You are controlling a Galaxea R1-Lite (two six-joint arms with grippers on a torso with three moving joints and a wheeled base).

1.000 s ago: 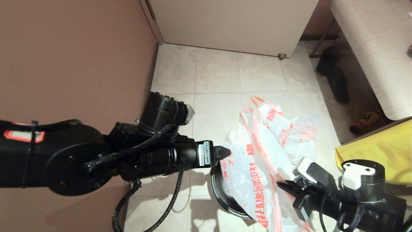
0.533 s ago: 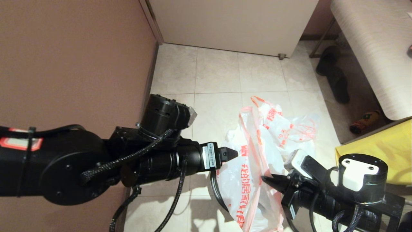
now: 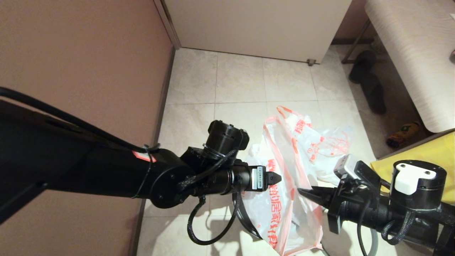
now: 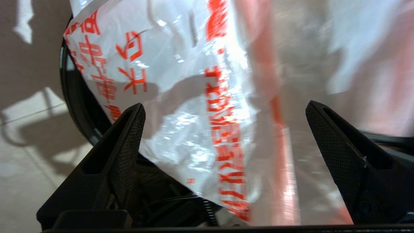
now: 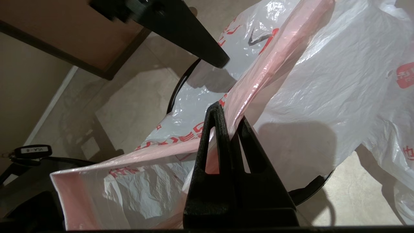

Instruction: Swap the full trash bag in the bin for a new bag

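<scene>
The new bag point(image 3: 273, 213), thin white plastic with red lettering and a wide pale-orange hem band, hangs draped over the black bin point(image 3: 244, 219). My right gripper point(image 3: 302, 192) is shut on that hem band, as the right wrist view shows for the gripper point(image 5: 228, 113) and the bag point(image 5: 323, 81). My left gripper point(image 3: 275, 177) reaches in from the left, level with the bag's near side. In its wrist view the left gripper point(image 4: 225, 104) stands wide open, the new bag point(image 4: 200, 97) just ahead and the bin point(image 4: 74, 106) behind it. The full trash bag point(image 3: 323, 145) lies on the tiles behind.
A brown wall point(image 3: 89, 71) runs close along the left. A pale cabinet front point(image 3: 256, 25) closes the back. Dark slippers point(image 3: 369, 85), a small bottle point(image 3: 401, 134), a yellow cloth point(image 3: 423, 167) and a light wooden top point(image 3: 408, 53) crowd the right. A key fob point(image 5: 30, 150) lies near my base.
My left arm has stretched out to the right, bringing its open gripper up to the bag. The right gripper has shifted left and slightly up, keeping its hold on the hem.
</scene>
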